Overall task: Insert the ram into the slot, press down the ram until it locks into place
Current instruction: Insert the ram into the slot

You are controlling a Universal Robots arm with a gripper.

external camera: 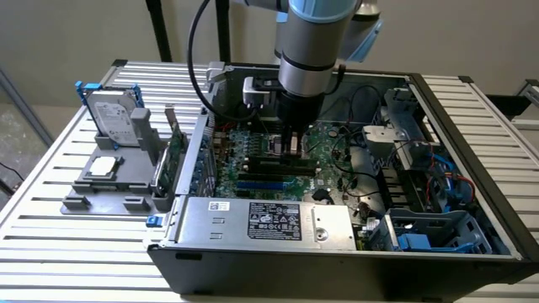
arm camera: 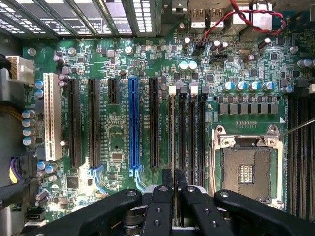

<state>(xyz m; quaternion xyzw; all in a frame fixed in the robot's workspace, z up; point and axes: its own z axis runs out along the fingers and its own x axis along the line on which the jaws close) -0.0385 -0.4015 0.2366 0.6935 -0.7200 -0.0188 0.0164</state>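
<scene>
My gripper [external camera: 295,146] reaches down into the open computer case, right over the black memory slots [external camera: 278,165] on the green motherboard. In the wrist view its two black fingers [arm camera: 162,196] stand close together, shut on a thin strip seen edge-on. That strip is the ram [arm camera: 171,132], and it runs along the outermost of the memory slots [arm camera: 192,132], in line with it. How deep the ram sits in the slot cannot be told. The slot's white latch [arm camera: 172,90] shows at the far end.
A blue card slot [arm camera: 133,123] and black card slots lie beside the memory slots, with the processor socket [arm camera: 246,169] on the other side. At the exterior view's left, a grey holder [external camera: 110,183] carries a hard drive [external camera: 118,120] and a green expansion card [external camera: 174,158]. The power supply [external camera: 261,221] lies at the front.
</scene>
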